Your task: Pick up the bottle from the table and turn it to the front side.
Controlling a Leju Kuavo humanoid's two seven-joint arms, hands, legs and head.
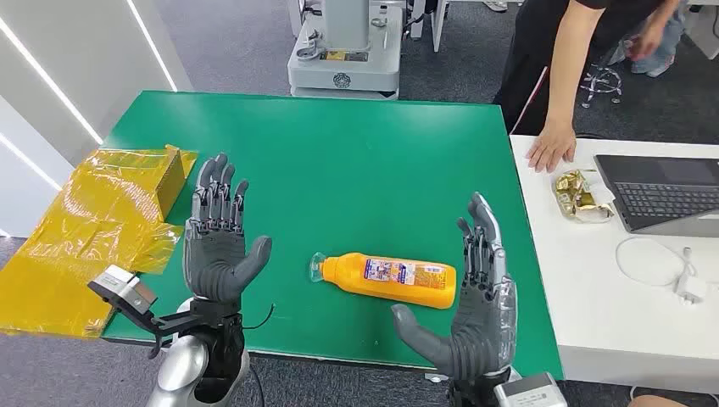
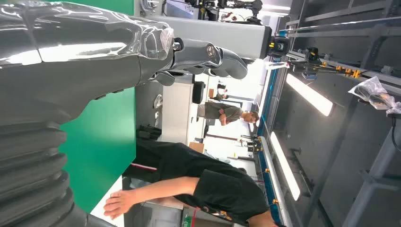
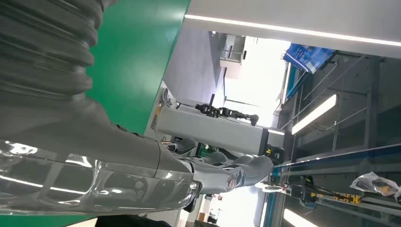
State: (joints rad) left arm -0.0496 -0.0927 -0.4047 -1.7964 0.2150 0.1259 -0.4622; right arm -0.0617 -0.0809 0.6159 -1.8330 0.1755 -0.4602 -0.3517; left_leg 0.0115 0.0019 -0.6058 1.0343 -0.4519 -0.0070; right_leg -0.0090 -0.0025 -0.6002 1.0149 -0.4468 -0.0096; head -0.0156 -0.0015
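The orange juice bottle lies on its side on the green table, cap end toward the left hand and base just beside the fingers of the right hand. Its printed label faces up and slightly toward the robot. It sits between the 2 hands, nearer the right one, and neither touches it.

Both hands are held upright with palms turned inward, fingers spread and empty. The right thumb reaches out below the bottle's base; the left hand stands well apart from the cap.

The risks I judge from here: a round bottle lying flat will roll if a finger nudges it before a grip closes, and it could run toward the near table edge. A grip taken only at the base may let the cap end sag or slip. A person's hand rests on the white desk beyond the right hand, near a wide swing.
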